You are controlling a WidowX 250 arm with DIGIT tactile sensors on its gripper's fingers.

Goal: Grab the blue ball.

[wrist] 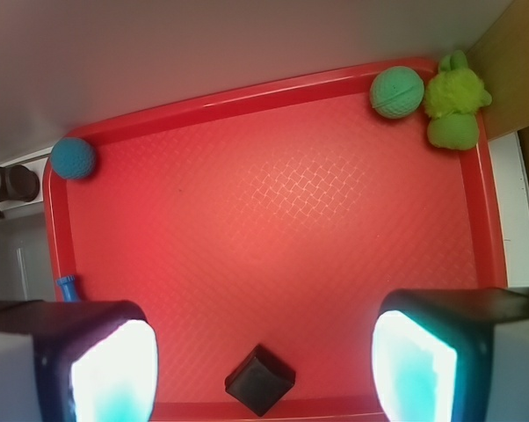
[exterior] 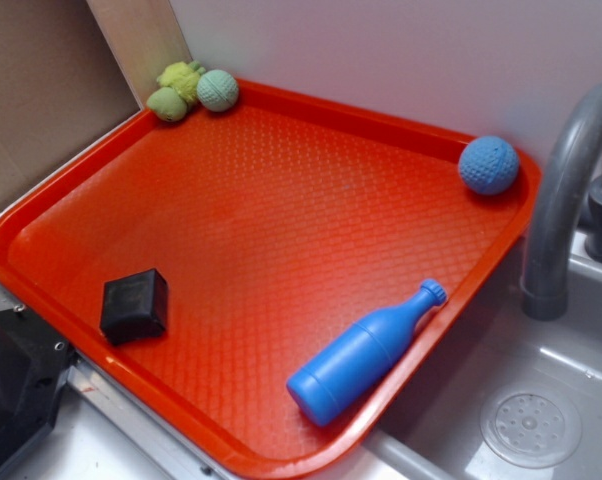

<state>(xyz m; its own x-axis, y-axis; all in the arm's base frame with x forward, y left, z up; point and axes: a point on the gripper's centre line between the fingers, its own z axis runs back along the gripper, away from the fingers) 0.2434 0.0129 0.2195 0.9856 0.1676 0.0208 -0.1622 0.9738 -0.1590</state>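
The blue ball [exterior: 488,165] is round and dimpled and rests in the far right corner of the red tray [exterior: 281,220], against the rim. In the wrist view the ball [wrist: 73,158] sits at the tray's upper left corner. My gripper [wrist: 264,365] is open and empty, its two pale pads wide apart, high over the tray's near edge and far from the ball. The gripper does not show in the exterior view.
A black cube [exterior: 134,305] lies near the tray's front left edge, below my gripper [wrist: 260,380]. A blue bottle [exterior: 366,352] lies at the front right. A teal ball [exterior: 218,90] and a yellow-green toy [exterior: 176,88] sit in the back corner. A grey faucet [exterior: 561,200] and a sink [exterior: 531,420] stand at the right.
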